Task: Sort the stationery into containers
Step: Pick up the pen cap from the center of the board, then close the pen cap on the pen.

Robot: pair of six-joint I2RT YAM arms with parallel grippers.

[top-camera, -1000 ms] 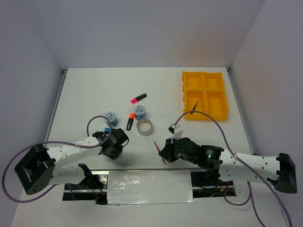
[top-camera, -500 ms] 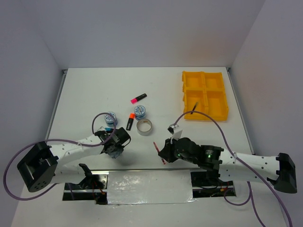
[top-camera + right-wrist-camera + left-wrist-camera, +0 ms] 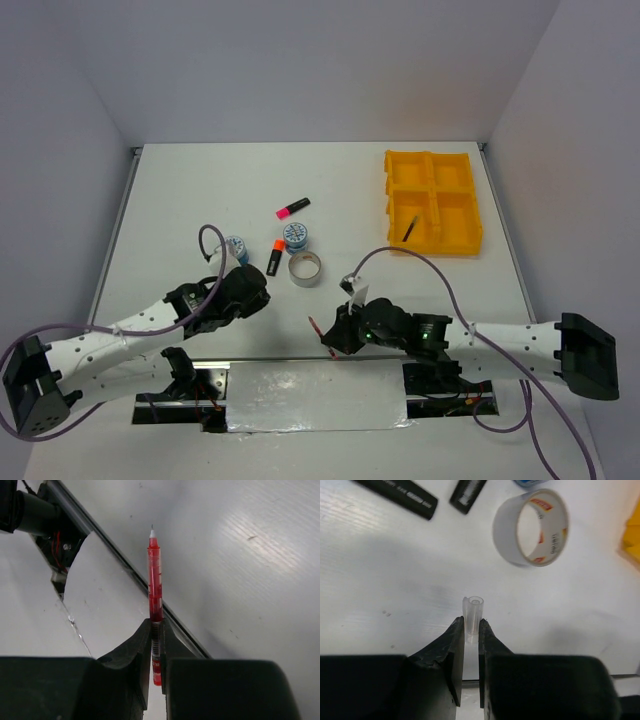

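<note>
Tray (image 3: 433,187), near-left: dark pen (image 3: 411,228), probably. Left claw (image 3: 471,626) pinches cap (image 3: 474,608), right claw (image 3: 156,628) red pen (image 3: 154,575).

Left tool (image 3: 471,628), right tool (image 3: 156,626) clamped.

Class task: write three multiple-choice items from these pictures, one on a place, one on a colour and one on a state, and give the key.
1. Which compartment of the yellow tray holds the dark pen?
A near-left
B far-right
C far-left

2. What colour is the pen in the right hand?
A blue
B red
C green

3. How is the left hand?
A wide open, empty
B shut on a clear cap
C shut on nothing

Key:
1 A: the top view shows the dark pen in the tray's near-left square.
2 B: the right wrist view shows a red barrel between the fingers.
3 B: the left wrist view shows the clear cap pinched between the fingers.
</note>
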